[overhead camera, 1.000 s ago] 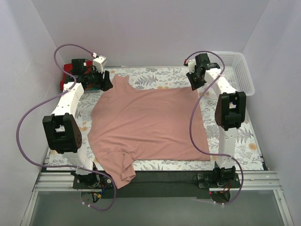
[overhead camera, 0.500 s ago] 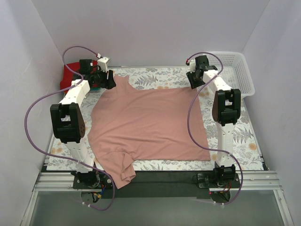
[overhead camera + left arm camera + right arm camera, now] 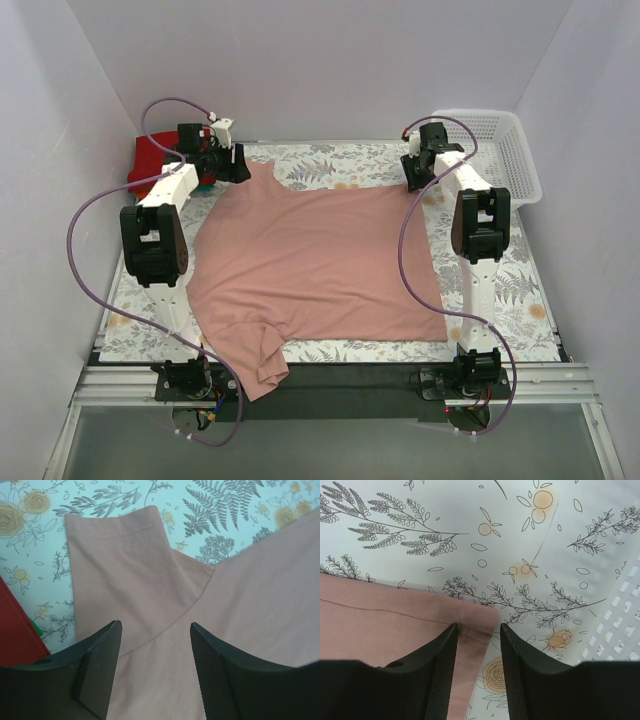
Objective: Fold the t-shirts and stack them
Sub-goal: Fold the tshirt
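Note:
A dusty pink t-shirt [image 3: 310, 260] lies spread flat on the floral table cloth [image 3: 330, 160], print hidden. Its near-left sleeve [image 3: 255, 360] hangs over the table's front edge. My left gripper [image 3: 240, 168] is open above the far-left sleeve [image 3: 125, 575], the cloth showing between the fingers [image 3: 100, 665]. My right gripper [image 3: 415, 180] is open over the shirt's far-right hem corner [image 3: 475, 625], which lies between the fingers. A red folded t-shirt [image 3: 150, 160] lies at the far left, also at the edge of the left wrist view [image 3: 15, 635].
A white lattice basket [image 3: 500, 150] stands at the far right, its side showing in the right wrist view [image 3: 625, 605]. Grey walls close in on the table's left, back and right sides. A metal rail [image 3: 330, 385] runs along the near edge.
Both arms have reached further back: the left gripper moved right onto the far-left sleeve, and the right gripper moved slightly back and right to the hem corner. The shirt has not moved.

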Tool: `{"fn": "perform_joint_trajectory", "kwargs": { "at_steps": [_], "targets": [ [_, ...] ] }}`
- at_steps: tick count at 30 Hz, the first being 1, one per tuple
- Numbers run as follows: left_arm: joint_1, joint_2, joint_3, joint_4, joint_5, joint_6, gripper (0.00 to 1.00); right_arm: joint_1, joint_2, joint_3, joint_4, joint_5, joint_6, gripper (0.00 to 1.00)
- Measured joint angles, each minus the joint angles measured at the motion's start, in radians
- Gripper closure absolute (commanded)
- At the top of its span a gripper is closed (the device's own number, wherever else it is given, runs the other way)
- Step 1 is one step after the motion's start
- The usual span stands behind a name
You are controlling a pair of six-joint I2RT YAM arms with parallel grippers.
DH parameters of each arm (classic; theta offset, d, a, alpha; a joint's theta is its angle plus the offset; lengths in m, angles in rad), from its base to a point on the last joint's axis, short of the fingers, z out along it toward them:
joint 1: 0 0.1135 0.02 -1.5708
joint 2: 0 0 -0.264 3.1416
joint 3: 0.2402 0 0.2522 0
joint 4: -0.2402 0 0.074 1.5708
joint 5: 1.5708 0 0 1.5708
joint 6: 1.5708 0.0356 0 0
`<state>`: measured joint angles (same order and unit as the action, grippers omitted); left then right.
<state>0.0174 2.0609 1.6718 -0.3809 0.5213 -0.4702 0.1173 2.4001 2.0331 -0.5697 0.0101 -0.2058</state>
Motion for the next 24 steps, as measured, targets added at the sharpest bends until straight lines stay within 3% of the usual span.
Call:
{"fn": "perform_joint_trajectory", "kwargs": {
  "at_steps": [7,10,14,18,24],
  "targets": [
    [0.0,0.127,0.142,0.005,-0.029,-0.055,0.42,-0.027,0.014,0.014,0.006,-0.081,0.048,0.58],
    [0.0,0.193,0.221,0.01,-0.051,-0.077,0.42,-0.04,0.019,0.018,0.014,-0.12,0.071,0.79],
    [-0.006,0.301,0.337,0.019,-0.097,-0.089,0.44,-0.046,0.024,0.02,0.023,-0.157,0.085,0.98],
    [-0.03,0.4,0.425,0.025,-0.152,-0.073,0.45,-0.047,0.025,0.02,0.024,-0.175,0.09,0.99],
    [-0.083,0.453,0.433,0.075,-0.236,-0.02,0.48,-0.05,0.025,0.019,0.026,-0.189,0.079,0.99]
  ]
}}
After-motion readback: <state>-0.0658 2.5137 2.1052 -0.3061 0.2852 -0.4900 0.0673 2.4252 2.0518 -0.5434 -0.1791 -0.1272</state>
